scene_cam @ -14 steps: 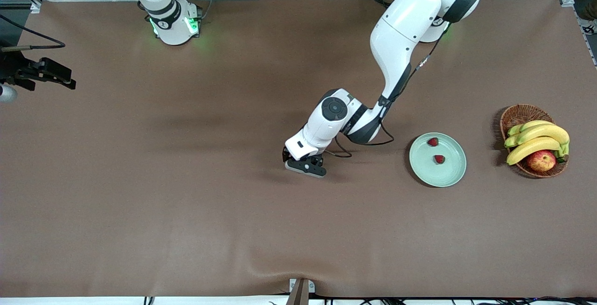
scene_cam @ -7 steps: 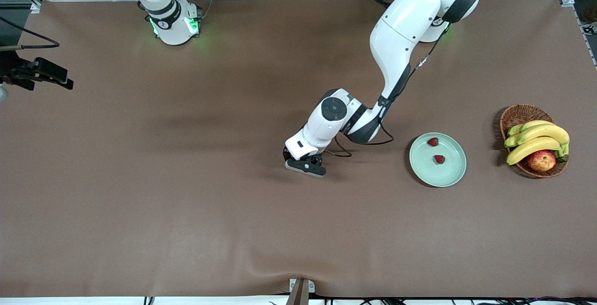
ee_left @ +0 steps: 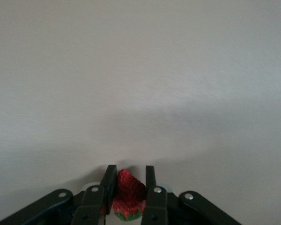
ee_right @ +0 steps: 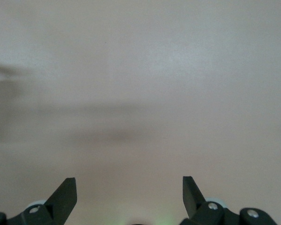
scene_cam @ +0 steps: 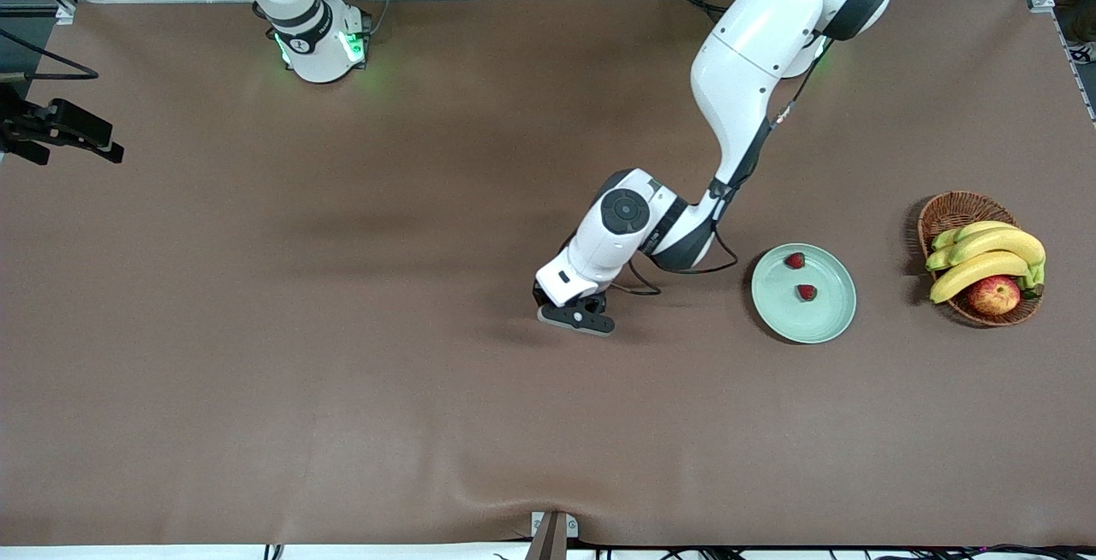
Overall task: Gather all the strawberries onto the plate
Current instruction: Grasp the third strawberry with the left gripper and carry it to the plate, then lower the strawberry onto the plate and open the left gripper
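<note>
while clamped: strawberry, mid-table

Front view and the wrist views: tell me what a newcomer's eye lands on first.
The left claw draws the eye, shut on a strawberry over the middle of the brown table. Next comes the mint-green plate toward the left arm's end, with two strawberries on it, and beside it a wicker basket of bananas and an apple. The right claw waits open at the table's edge at the right arm's end.
</note>
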